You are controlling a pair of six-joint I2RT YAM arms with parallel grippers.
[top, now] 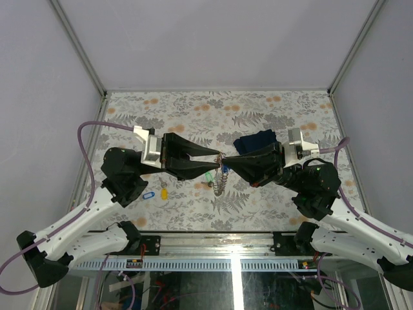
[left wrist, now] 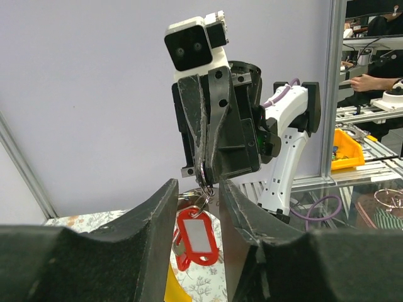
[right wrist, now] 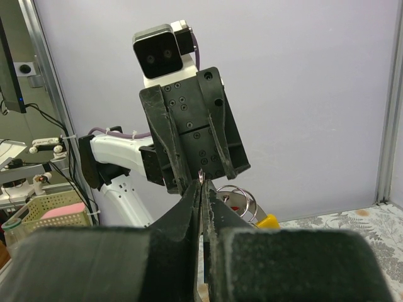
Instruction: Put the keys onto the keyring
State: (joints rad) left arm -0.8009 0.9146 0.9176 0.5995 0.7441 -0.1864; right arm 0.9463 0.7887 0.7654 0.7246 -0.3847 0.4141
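Two tools meet over the middle of the counter (top: 193, 110) with the keyring (top: 221, 179) hanging between them.

At frame centre of the top view, the right tool (top: 227, 158) is clamped tight on the keyring's thin wire loop, and the ring dangles just below the fingertips. The left tool (left wrist: 198, 189) stands partly open with the ring's coils and a red tag (left wrist: 196, 238) in the gap; whether its pads press on the ring cannot be told. A green-tagged key (top: 208, 175) shows just left of the ring. A blue-tagged key (top: 148, 194) and a yellow-tagged key (top: 164, 192) lie near each other on the counter, lower left of centre. A dark navy cloth (top: 253, 140) sits behind the right tool.
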